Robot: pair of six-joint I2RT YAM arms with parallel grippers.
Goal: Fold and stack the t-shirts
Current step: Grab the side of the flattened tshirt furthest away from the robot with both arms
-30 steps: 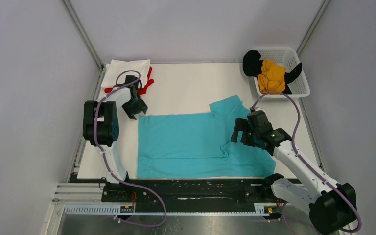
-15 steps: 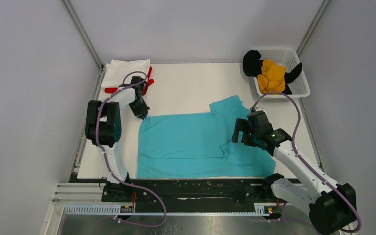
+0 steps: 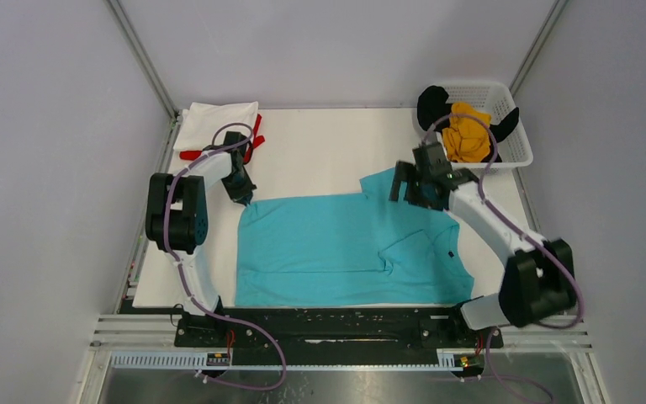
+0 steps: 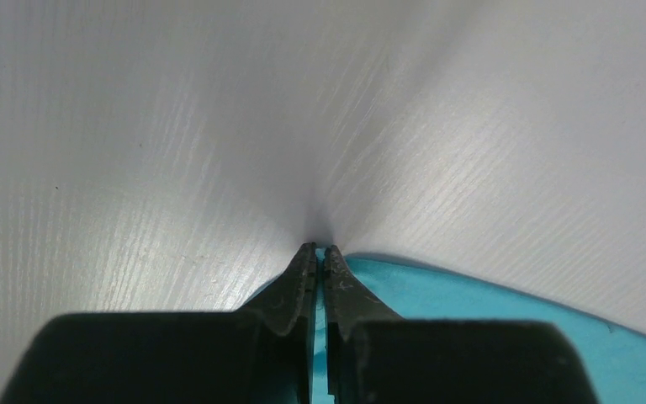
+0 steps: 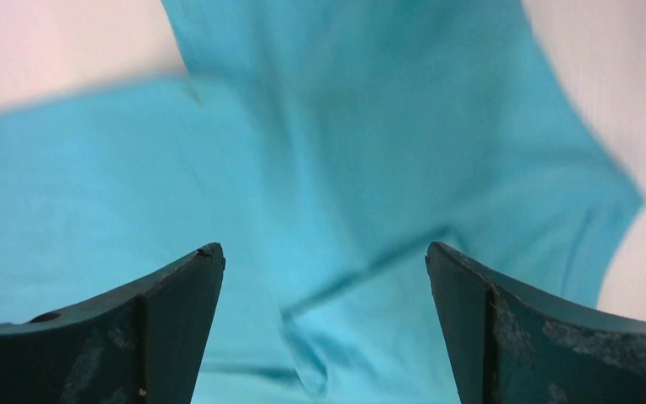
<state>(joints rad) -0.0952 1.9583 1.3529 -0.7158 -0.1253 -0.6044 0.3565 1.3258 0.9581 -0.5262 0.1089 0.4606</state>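
Note:
The turquoise t-shirt (image 3: 336,248) lies spread flat on the white table (image 3: 320,143). My left gripper (image 3: 243,196) is shut on its far left corner; in the left wrist view a strip of turquoise cloth (image 4: 488,311) shows between the closed fingertips (image 4: 307,269). My right gripper (image 3: 402,187) hovers open over the shirt's far sleeve (image 3: 389,181), with nothing between its fingers (image 5: 168,303); turquoise cloth (image 5: 345,126) fills the right wrist view. A folded white t-shirt (image 3: 217,123) rests on a red one (image 3: 257,143) at the far left corner.
A white mesh basket (image 3: 519,135) stands at the far right corner, holding a mustard-yellow t-shirt (image 3: 466,135) and a black one (image 3: 430,106). Metal frame posts and grey walls enclose the table. The arm bases sit on a black rail (image 3: 336,324) at the near edge.
The left gripper moved onto the shirt's far left corner and closed on it. The right arm swung from the shirt's near right part to above the far sleeve, staying open.

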